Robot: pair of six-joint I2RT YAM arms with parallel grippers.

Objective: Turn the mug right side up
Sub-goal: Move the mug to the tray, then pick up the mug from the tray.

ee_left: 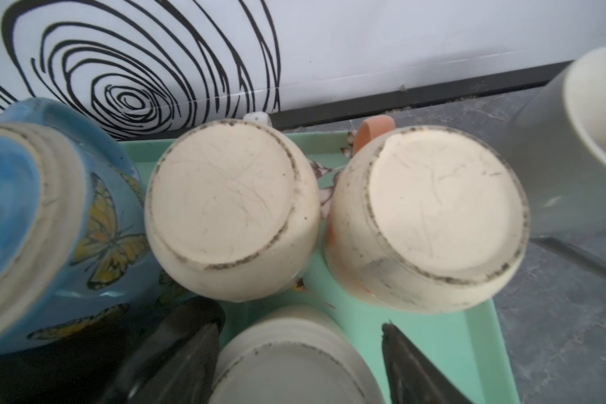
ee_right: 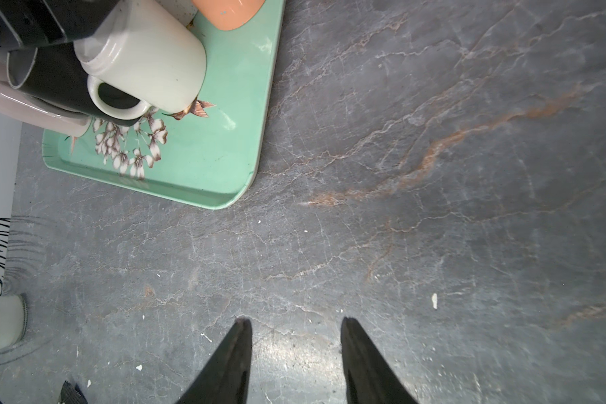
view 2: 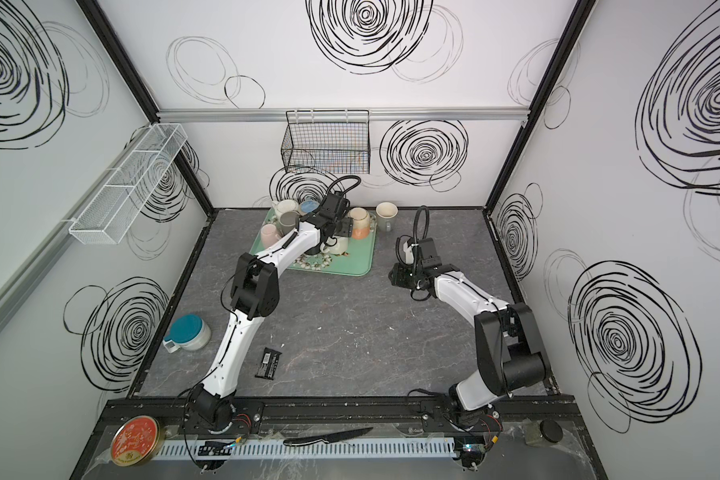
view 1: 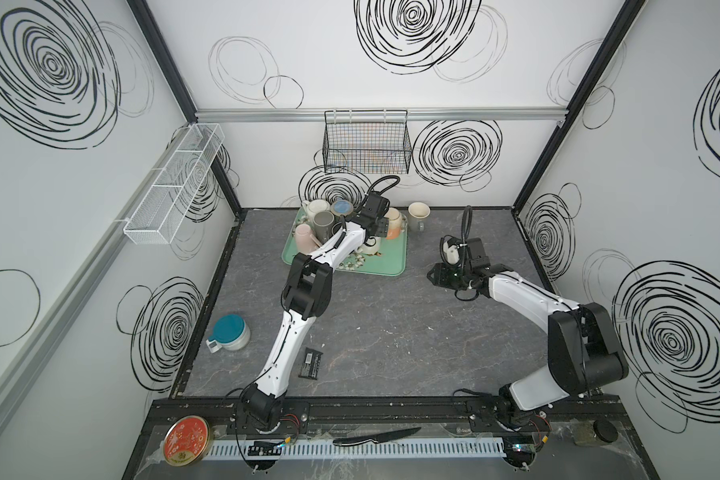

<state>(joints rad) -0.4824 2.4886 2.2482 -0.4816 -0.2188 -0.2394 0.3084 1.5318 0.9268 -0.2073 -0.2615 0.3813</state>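
Plainly, the white mug stands upside down on the green tray, about the tray's middle, close to the counter's far edge. Its long axis is upright, with the flat base pointing up and the mouth down on the tray. The left end effector hangs over it with jaws apart, straddling the base. The right end effector hovers above bare counter, jaws apart, empty.

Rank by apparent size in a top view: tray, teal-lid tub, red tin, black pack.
In a top view:
1. tray, clearly largest.
2-3. red tin and teal-lid tub look alike. The tin sits nearer the camera, so they are not ranked.
4. black pack, smallest.
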